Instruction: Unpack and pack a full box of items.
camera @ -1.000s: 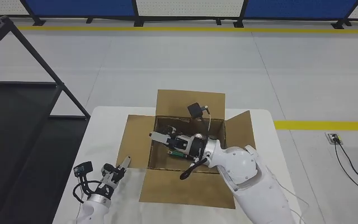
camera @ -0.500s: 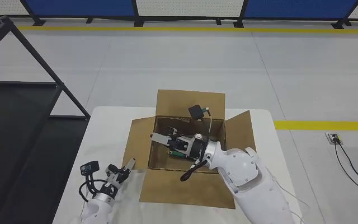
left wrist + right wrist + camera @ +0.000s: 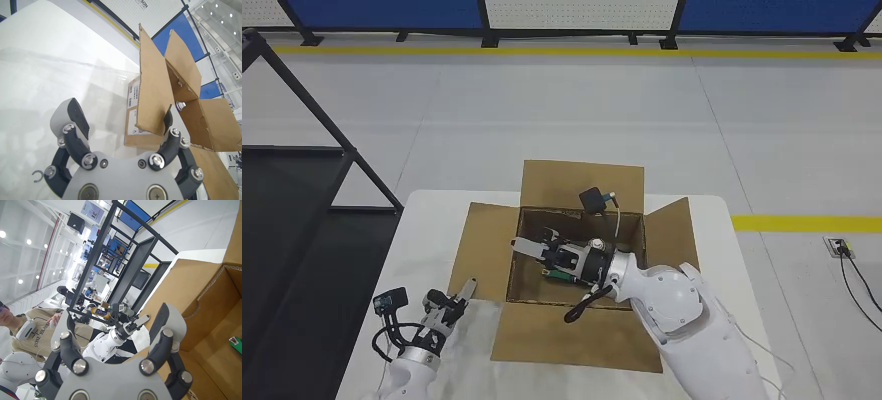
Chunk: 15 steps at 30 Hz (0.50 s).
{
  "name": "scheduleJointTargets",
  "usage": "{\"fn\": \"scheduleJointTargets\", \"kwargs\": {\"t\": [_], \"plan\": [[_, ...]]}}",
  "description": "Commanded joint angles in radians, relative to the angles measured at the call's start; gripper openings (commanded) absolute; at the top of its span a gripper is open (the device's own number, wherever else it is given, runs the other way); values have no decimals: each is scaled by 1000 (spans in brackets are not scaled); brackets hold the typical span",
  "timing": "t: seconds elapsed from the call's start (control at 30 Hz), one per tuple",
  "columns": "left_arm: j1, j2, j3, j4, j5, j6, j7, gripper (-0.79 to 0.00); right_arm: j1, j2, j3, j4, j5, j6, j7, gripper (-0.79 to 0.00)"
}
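The box (image 3: 572, 340) sits open on the table (image 3: 432, 240) with all four flaps folded out, and both of my claws are at it. My right claw (image 3: 117, 321) is above the box's opening, pointing level, its jaws spread wide with nothing between them. The inner cardboard wall stands below this claw, and a green item (image 3: 235, 341) lies close beside it, lower toward the box floor. My left claw (image 3: 122, 117) hangs outside, just short of the side flap (image 3: 151, 85), also wide open and holding nothing. The flap's free edge crosses in front of one fingertip (image 3: 168, 119), and I cannot tell whether they touch.

I judge this to be the unpacking half, with no pick made yet. As I see it, the next move calls for turning the right claw toward the green item and lowering it until the jaws straddle the item. Then I would close and lift straight up, clear of the walls. The left claw would do best either steadying the flap or keeping off it, so the box does not shift during the lift.
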Motion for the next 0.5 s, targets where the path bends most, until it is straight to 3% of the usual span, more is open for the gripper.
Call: {"fn": "scheduleJointTargets", "kwargs": {"t": [0.0,0.47], "plan": [[10,0,-6,-15,0,-3,6,0,-1,0,1,0,0,-2,-1,0],[66,-4,-35,-102,-87,-47,54,0,-51,16,49,-35,-13,16,6,0]]}}
